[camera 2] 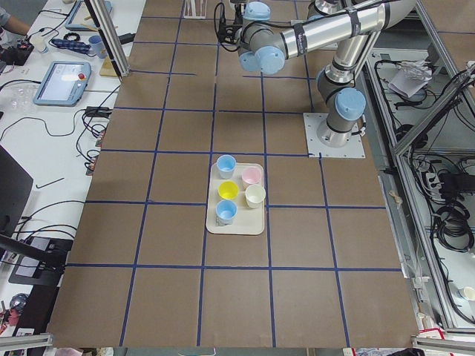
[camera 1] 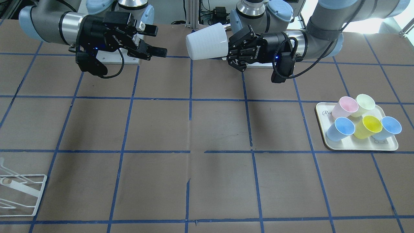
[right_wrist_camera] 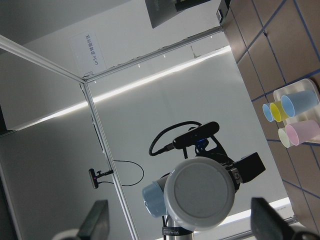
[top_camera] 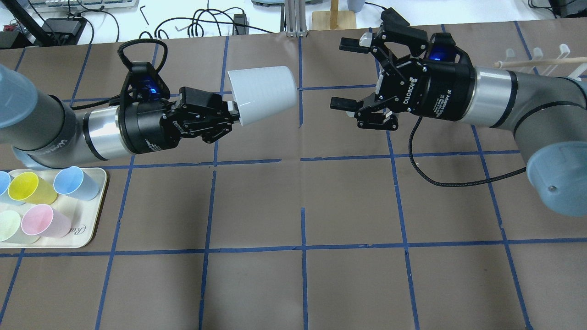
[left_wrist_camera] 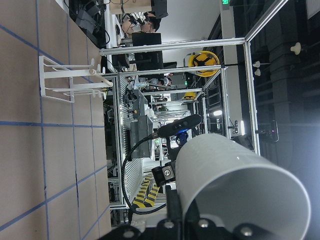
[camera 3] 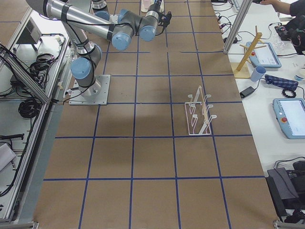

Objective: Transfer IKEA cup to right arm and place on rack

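Note:
The IKEA cup (top_camera: 261,94), pale grey and near white, is held sideways in the air by my left gripper (top_camera: 234,112), which is shut on its rim. The cup's base points at my right gripper (top_camera: 343,73). That gripper is open and empty, level with the cup and a short gap away. The front view shows the same: cup (camera 1: 207,41), left gripper (camera 1: 228,48), right gripper (camera 1: 157,40). The right wrist view shows the cup's base (right_wrist_camera: 202,192) between its spread fingers (right_wrist_camera: 265,220). The white wire rack (top_camera: 536,57) stands behind the right arm, and also shows in the front view (camera 1: 19,191).
A cream tray (top_camera: 91,220) with several coloured cups (blue, yellow, pink, pale green) lies on the table to my left; it also shows in the front view (camera 1: 359,145). The brown table has a blue tape grid. Cables and equipment lie beyond the far edge.

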Controlling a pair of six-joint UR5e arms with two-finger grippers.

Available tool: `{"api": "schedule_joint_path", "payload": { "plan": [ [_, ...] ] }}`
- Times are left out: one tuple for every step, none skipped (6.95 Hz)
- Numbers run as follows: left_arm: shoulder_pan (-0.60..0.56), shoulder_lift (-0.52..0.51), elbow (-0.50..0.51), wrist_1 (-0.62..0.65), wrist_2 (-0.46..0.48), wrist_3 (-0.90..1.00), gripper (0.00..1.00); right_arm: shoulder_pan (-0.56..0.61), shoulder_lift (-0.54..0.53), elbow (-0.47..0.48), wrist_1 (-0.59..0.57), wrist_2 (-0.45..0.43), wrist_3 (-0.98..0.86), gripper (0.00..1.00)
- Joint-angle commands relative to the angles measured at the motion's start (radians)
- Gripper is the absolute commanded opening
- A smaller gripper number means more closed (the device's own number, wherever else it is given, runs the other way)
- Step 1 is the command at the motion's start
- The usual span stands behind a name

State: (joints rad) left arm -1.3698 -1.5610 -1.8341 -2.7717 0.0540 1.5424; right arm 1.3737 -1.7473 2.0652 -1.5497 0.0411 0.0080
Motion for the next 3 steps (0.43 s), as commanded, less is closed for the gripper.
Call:
{"api": "schedule_joint_path", "payload": {
  "plan": [
    [-0.076, 0.002, 0.003, 0.004, -0.077, 0.007, 0.00, 0.002, 0.014, 0.000, -0.007, -0.009, 0.074, 1.00],
    [-0.084, 0.004, 0.000, 0.003, -0.094, 0.008, 0.00, 0.004, 0.018, 0.000, -0.010, -0.010, 0.076, 1.00],
    [-0.089, 0.001, -0.001, 0.004, -0.095, 0.008, 0.00, 0.019, 0.019, 0.000, -0.010, -0.010, 0.073, 1.00]
  ]
}}
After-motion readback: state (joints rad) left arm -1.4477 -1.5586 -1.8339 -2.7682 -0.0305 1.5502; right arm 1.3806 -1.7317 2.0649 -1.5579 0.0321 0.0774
